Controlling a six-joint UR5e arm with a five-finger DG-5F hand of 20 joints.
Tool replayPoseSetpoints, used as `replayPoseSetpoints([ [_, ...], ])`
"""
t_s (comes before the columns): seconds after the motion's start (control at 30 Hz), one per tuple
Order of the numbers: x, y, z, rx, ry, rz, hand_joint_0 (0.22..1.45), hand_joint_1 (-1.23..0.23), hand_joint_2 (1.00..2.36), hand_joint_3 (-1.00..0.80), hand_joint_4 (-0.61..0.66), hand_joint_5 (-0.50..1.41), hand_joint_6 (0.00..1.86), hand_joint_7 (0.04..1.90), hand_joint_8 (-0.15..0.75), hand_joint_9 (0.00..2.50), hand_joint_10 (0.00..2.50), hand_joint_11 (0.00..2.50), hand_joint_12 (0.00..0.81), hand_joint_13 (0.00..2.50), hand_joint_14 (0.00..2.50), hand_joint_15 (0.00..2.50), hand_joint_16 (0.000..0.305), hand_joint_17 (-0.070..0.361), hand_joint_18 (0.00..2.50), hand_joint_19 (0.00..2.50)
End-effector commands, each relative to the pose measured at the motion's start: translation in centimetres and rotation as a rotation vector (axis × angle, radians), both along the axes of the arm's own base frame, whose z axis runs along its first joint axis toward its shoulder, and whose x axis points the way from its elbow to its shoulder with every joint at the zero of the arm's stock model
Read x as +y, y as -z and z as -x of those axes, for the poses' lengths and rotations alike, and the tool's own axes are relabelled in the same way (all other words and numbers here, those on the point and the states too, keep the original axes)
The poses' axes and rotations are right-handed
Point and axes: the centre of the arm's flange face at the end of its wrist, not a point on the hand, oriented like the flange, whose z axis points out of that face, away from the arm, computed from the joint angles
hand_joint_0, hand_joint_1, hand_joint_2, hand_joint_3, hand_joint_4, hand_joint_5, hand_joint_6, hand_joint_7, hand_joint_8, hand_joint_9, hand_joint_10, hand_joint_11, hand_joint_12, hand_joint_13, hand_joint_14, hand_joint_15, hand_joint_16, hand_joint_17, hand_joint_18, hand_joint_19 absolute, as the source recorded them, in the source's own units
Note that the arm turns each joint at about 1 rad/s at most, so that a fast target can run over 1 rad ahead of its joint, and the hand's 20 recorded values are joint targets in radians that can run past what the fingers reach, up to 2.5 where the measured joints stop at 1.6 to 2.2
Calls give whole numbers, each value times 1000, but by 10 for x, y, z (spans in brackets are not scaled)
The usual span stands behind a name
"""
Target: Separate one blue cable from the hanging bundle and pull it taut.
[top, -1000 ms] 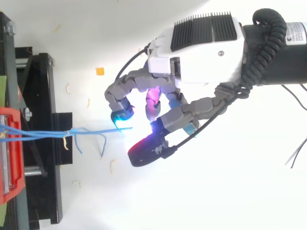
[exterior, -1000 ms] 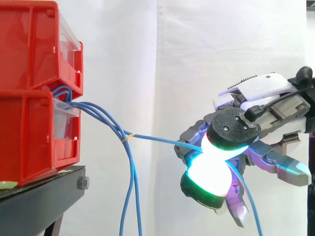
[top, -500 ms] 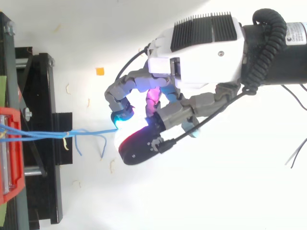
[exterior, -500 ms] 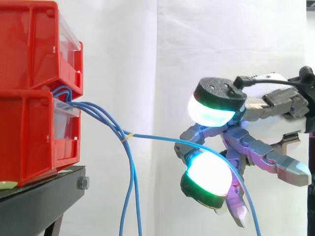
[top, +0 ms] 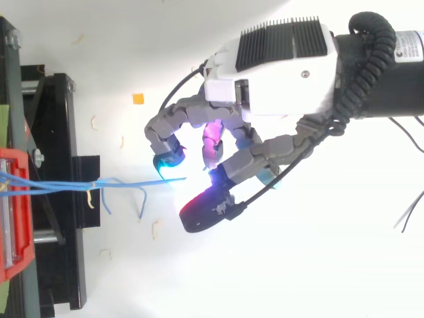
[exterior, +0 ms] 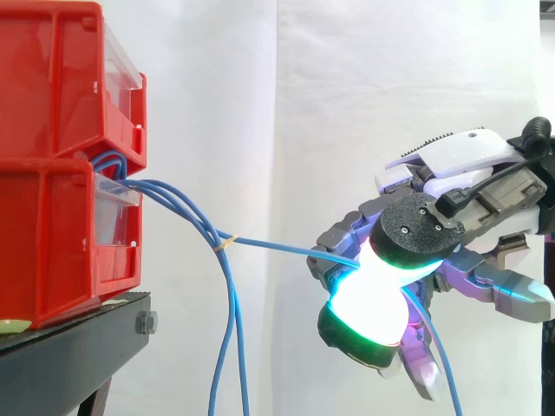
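Several blue cables point(exterior: 231, 329) come out of the lower red bin point(exterior: 52, 243) and hang down beside the stand, tied by a pale band point(exterior: 223, 243). One blue cable point(exterior: 277, 245) leaves the bundle at the band and runs nearly straight right into my hand point(exterior: 451, 169). The hand is shut on it, the strand pinched between the thumb's glowing pad and a finger pad point(exterior: 368, 308). Past the pinch the cable drops in front of the other fingers. From above, the same strand point(top: 126, 180) reaches the cyan fingertip of the hand point(top: 278, 73).
Two red bins point(exterior: 61, 78) are stacked on a black stand point(exterior: 78, 351) at the left, before a white curtain. In the top view the stand's frame point(top: 59, 132) lies left of the hand, with small scraps on the white floor.
Half a second ago the thumb was lifted off the cable; it has come back down and pinches the strand again. The cable's line has hardly shifted.
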Motion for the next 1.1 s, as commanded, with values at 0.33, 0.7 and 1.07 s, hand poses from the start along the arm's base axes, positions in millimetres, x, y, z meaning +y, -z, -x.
replayPoseSetpoints([
  [0.33,0,0,0,0,0,0,434,-369,1000,-500,54,143,502,1333,85,1943,9,212,240,1187,14,342,54,122,693,487],
  [0.7,0,0,0,0,0,0,589,-247,1000,-500,-2,145,501,1329,12,1985,11,259,194,1191,16,377,41,93,638,545],
  [1.07,0,0,0,0,0,0,712,-602,1015,-332,-7,147,502,1339,38,2001,12,276,200,1190,14,373,39,89,673,547],
])
